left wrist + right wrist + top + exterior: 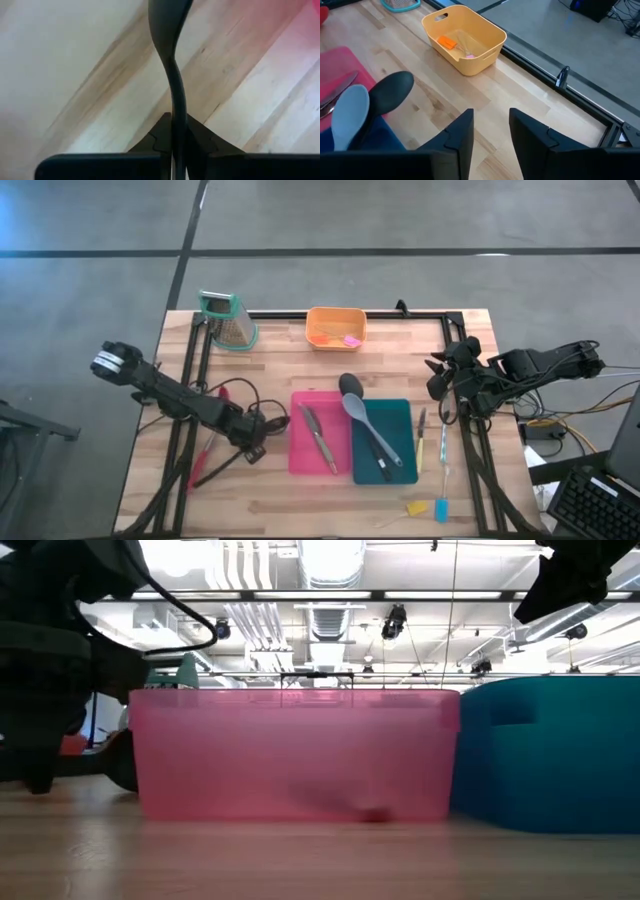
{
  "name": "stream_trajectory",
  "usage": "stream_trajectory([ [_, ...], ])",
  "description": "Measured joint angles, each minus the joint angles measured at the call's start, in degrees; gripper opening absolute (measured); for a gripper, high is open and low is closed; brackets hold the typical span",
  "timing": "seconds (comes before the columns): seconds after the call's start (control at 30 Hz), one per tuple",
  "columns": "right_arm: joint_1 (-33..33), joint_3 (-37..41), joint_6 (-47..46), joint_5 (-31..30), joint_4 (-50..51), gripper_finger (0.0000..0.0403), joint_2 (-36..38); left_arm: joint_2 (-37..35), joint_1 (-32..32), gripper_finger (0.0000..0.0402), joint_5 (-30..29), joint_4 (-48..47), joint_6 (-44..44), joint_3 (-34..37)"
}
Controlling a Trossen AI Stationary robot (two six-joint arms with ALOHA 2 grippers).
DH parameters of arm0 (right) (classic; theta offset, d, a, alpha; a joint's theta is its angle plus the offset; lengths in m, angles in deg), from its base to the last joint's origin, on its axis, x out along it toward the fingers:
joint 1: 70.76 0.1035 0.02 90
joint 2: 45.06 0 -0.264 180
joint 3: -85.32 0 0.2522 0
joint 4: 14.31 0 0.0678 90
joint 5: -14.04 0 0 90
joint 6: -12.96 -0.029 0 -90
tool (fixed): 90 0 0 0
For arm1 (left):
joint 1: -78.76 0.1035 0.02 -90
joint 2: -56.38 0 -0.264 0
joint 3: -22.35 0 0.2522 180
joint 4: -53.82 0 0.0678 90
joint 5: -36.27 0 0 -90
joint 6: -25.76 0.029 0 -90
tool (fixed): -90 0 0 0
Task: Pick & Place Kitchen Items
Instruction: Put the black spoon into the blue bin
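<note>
My left gripper [252,448] stands just left of the pink bin [300,450], shut on a long black utensil [215,467] that slants from it toward the table's near left. A red-headed utensil [207,448] lies under the left arm. My right gripper [490,135] hovers open with nothing between its fingers over the table's right side [445,385]. A black spoon [390,92] and a grey-lilac spoon [350,115] lie in the teal bin [395,465], their heads over its far edge. Slim knives [421,442] lie on the wood to the right of it. My left gripper pinches the black utensil's thin handle [176,107] between its two fingers [159,137]. The fingers come steeply from above. Beyond them the handle runs on and widens [167,17]. Whether the utensil's other end rests on the wood cannot be told.
A yellow bin [335,327] with an orange and a pink piece stands at the far middle, and the metal grater [228,320] at the far left. Metal utensils lie in the pink bin. Small yellow [415,507] and blue [440,508] pieces lie near the front right.
</note>
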Motion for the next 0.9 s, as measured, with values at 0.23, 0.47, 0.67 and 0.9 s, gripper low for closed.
stream_trajectory([
  [0.23,0.0,0.0,0.0,0.0,0.0,0.0092,0.0,-7.5,0.1,0.0023,-6.3,-0.9,0.7,-0.8],
  [0.47,0.0,0.0,0.0,0.0,0.0,0.0071,0.0,-14.0,-0.2,0.0024,-12.6,-1.1,2.1,-0.8],
  [0.67,0.0,0.0,0.0,0.0,0.0,0.0073,0.0,-17.6,-0.6,0.0023,-21.1,0.0,7.9,-0.9],
  [0.9,0.0,0.0,0.0,0.4,-0.1,0.0096,-1.2,-21.3,-0.7,0.0024,-28.5,9.6,21.3,-0.9],
])
